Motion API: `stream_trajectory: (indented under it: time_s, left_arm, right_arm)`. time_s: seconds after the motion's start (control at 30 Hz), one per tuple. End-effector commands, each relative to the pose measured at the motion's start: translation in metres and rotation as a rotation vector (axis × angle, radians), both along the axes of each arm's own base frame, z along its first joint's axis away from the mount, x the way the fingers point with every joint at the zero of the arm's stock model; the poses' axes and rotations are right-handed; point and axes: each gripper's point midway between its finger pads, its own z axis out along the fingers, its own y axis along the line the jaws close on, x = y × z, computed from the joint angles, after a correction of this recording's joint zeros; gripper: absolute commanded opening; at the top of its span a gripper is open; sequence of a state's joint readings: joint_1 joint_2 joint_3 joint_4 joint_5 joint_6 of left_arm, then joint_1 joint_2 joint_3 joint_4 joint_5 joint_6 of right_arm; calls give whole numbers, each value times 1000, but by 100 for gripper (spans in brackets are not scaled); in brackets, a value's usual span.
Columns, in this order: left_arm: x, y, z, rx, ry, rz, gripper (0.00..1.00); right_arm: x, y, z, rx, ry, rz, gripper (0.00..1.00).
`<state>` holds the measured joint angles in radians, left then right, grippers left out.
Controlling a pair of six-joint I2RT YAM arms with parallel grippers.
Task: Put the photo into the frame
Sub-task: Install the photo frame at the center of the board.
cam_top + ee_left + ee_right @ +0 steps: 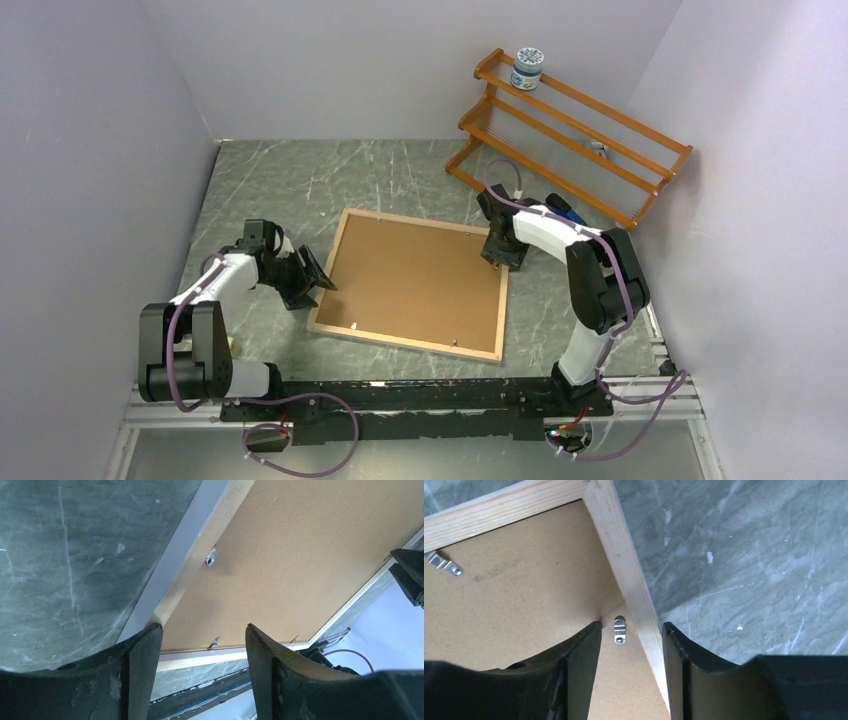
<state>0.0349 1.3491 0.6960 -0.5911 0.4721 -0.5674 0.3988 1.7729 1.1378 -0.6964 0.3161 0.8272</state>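
Observation:
The frame (328, 272) lies face down on the table, light wood rim up, with the brown hardboard backing panel (415, 280) inside it. The photo is hidden. My left gripper (318, 280) is open and empty at the frame's left edge; in the left wrist view its fingers (145, 645) stand over the wood rim (200, 540) near the front left corner. My right gripper (497, 262) is open and empty at the far right corner; in the right wrist view it (631, 627) straddles the rim (624, 560), with a metal clip (619, 630) between its fingers.
An orange wooden rack (570, 130) leans at the back right with a small jar (527, 69) on its top shelf. A blue object (560, 210) lies by the rack's foot behind the right arm. Walls close in left, back and right.

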Motion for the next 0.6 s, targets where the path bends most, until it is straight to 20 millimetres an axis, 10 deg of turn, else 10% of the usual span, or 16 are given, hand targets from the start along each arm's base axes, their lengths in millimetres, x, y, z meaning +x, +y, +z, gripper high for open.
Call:
stream_trajectory:
  time_s: [0.0, 0.57]
  left_arm:
    - [5, 3, 0, 24, 17, 10, 66]
    - [12, 12, -5, 78, 42, 9, 66]
  right_arm:
    - [-6, 1, -4, 18, 25, -48, 47]
    - [-11, 13, 6, 126, -9, -39, 6]
